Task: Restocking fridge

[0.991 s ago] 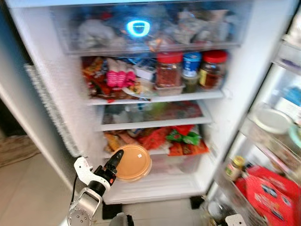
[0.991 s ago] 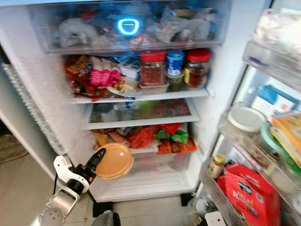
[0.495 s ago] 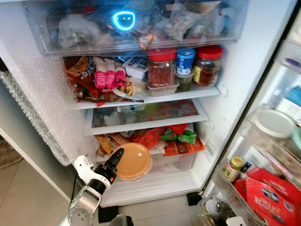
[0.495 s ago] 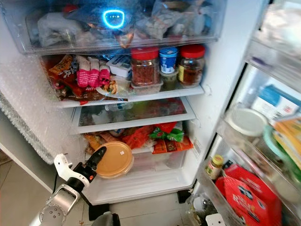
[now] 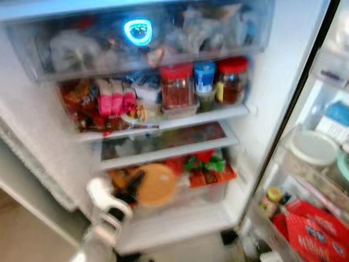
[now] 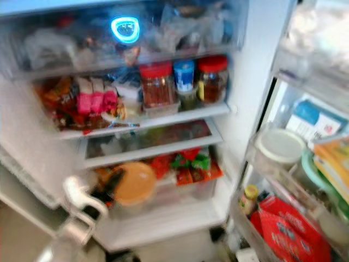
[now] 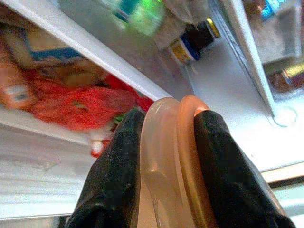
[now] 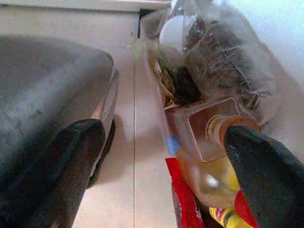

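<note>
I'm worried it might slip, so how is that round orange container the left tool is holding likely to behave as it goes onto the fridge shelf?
The round orange container looks like thin, smooth plastic, so probably light and somewhat slippery. The left tool pinches only its rim edge-on, so it could pivot or flex in the grip. Being flat and wide, it should sit stably once laid down, not roll.

Orange container point(image 5: 155, 184), black claw fingers point(image 7: 114, 180)

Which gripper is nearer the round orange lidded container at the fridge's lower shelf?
Left. The left gripper is clamped on the round orange lidded container; the right gripper hangs open low by the door's bottles, away from it.
</note>
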Available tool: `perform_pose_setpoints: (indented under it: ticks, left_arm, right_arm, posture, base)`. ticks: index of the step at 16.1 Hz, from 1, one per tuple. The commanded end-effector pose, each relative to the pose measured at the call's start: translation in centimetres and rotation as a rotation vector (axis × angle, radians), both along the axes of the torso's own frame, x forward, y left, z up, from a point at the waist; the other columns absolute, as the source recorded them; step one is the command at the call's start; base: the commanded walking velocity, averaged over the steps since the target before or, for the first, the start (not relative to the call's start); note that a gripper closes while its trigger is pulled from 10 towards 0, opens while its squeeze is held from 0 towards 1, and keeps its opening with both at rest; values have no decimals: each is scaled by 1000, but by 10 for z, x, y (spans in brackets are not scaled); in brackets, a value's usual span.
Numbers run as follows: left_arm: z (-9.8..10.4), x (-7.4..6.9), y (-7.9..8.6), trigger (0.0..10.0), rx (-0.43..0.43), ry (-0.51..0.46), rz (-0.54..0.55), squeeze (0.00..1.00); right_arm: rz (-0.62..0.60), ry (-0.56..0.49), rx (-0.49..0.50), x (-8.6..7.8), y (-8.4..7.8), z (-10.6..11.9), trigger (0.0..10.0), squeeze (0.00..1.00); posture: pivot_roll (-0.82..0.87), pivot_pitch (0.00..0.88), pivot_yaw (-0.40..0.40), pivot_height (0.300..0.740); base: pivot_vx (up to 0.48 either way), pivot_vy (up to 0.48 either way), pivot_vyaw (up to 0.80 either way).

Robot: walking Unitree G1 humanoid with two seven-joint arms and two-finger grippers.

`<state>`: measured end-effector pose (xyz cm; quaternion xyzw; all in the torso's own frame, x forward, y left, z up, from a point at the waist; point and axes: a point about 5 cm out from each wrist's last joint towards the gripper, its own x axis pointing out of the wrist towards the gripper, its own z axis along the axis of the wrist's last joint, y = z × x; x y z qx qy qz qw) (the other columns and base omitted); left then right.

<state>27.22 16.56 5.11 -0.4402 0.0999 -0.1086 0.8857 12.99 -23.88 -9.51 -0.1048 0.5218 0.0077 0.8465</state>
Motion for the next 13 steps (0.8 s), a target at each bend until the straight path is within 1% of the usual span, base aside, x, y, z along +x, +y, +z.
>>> perform_pose_setpoints:
  ticks: [1, 4, 6, 9, 11, 13]
  left_arm:
    - [3, 1, 13, 10000, 33, -12, 24, 0]
    - [2, 1, 12, 10000, 33, -12, 19, 0]
    - [3, 2, 11, 10000, 51, -15, 6, 0]
    - [4, 4, 12, 10000, 47, -18, 7, 0]
    - [5, 6, 11, 10000, 48, -21, 3, 0]
    - [8, 13, 8, 10000, 47, -32, -6, 0]
  right_arm:
    - [18, -7, 21, 5, 8, 0, 10000, 0]
    - [17, -5, 23, 4, 8, -1, 10000, 0]
    - [17, -4, 24, 5, 8, -1, 10000, 0]
    - [15, -5, 26, 5, 9, -1, 10000, 0]
    - [16, -5, 27, 5, 9, -1, 10000, 0]
    - [14, -5, 28, 5, 9, -1, 10000, 0]
  posture:
    - [-101, 0, 56, 638]
    - [-101, 0, 56, 638]
    - [-99, 0, 55, 638]
    - [-99, 0, 58, 638]
    - [-99, 0, 59, 638]
    - [-103, 0, 59, 638]
  base:
    - [285, 0, 0]
    - [289, 0, 0]
    - [292, 0, 0]
    - [305, 0, 0]
    - [307, 0, 0]
    - [307, 0, 0]
